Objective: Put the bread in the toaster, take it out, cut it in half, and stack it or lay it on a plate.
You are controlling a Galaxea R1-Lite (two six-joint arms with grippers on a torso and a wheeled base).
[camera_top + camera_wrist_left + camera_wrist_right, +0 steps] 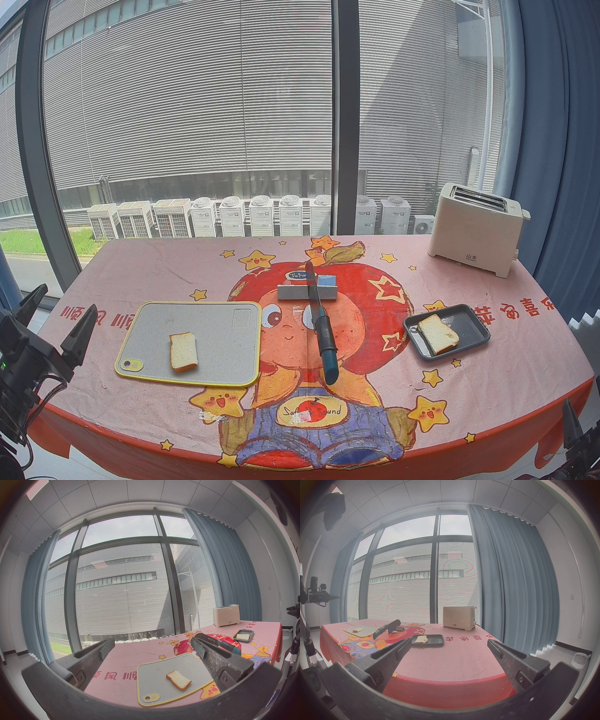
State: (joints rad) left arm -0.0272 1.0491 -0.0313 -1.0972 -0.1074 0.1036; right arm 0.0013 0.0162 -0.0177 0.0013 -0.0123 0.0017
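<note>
A table draped in a pink cloth (156,269) printed with a big cartoon apple figure and yellow stars stands against a tall window (187,125). Through the glass there is a grey ribbed building and a row of air-conditioning units (262,215). A blue-grey curtain (550,156) hangs at the right, and the ceiling is tiled. The cream toaster (478,228) sits at the far right corner of the table with its slots facing up. On the left side lies a grey cutting board (212,331) with a yellow-green edge, and one half slice of bread (183,350) lies flat on it. To the right of centre a dark rectangular plate (469,325) holds the other half slice (437,333), also lying flat. Between board and plate a knife (320,322) lies with its blade propped across a small grey holder (290,292) and its teal handle pointing toward the near edge. The left gripper (152,642) hangs off the near left corner of the table, fingers spread wide with nothing between them and touching nothing. The right gripper (449,643) hangs off the near right corner, likewise spread wide and holding nothing.
</note>
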